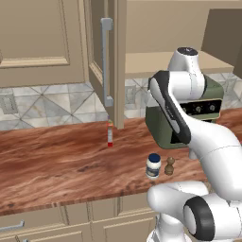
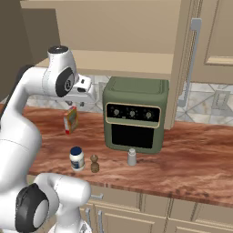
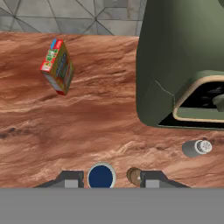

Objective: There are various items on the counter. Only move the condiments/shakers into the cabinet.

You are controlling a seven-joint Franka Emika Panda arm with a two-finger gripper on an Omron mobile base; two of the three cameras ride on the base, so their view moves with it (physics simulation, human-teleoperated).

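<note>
Cabinet (image 2: 136, 41) door open, shelf bare. Blue-lidded jar (image 3: 101, 176), brown mill (image 3: 133, 176), grey shaker (image 3: 197, 148) on counter (image 3: 65, 127). Gripper (image 3: 109, 178) fingers apart.

Setting: rendered domestic kitchen.
Identifying features: reddish-brown wood-grain counter (image 1: 56, 160), beige wall cabinet (image 2: 136, 32) with its door open and a silver bar handle (image 1: 107, 61), tiled backsplash (image 1: 47, 104) with wall outlet (image 1: 7, 103), drawers (image 2: 136, 214) under the worktop, and a green countertop oven (image 2: 135, 113).
</note>
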